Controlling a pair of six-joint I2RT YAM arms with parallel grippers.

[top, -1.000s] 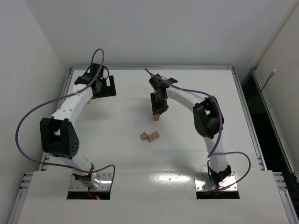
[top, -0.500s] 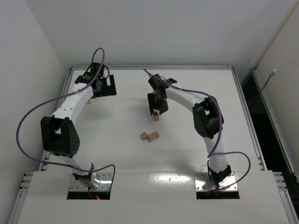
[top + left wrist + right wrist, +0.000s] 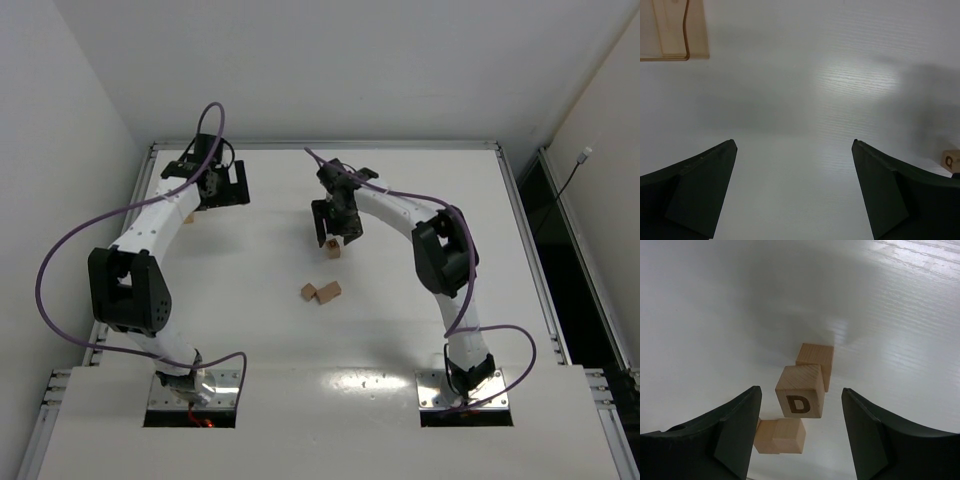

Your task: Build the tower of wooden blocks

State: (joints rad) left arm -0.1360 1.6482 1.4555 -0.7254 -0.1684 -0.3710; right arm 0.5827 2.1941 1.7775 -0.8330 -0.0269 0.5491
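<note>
Right end effector hung open above the tower, jaws clear, probably to avoid toppling it; left end effector gaped empty.

2 white arms, black joints, purple cables.

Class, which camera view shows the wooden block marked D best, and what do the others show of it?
The right wrist view: the D block is large with its letter readable, framed by the open right gripper. The top external view shows it only as a tiny tan cube, letter unreadable. The left wrist view does not show it identifiably.
</note>
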